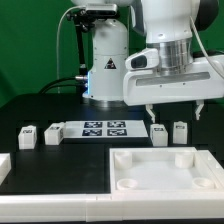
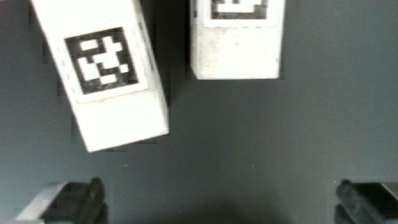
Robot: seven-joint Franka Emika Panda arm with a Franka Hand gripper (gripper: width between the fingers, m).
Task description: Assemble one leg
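Note:
Two small white legs with black-and-white tags stand side by side on the black table, one [image 1: 157,131] just beside the other [image 1: 180,131]. My gripper [image 1: 175,112] hangs open and empty a little above them. In the wrist view one leg [image 2: 116,70] lies tilted and the other [image 2: 237,35] is straight; both are beyond the fingertips. My gripper [image 2: 222,205] has its dark fingers [image 2: 75,200] wide apart with only bare table between them. Two more legs [image 1: 27,137] [image 1: 53,133] stand at the exterior view's left.
The marker board [image 1: 104,128] lies in the middle at the back. The large white square panel with corner sockets [image 1: 165,168] lies in front of the gripper. Another white part [image 1: 3,165] shows at the left edge. The robot base stands behind.

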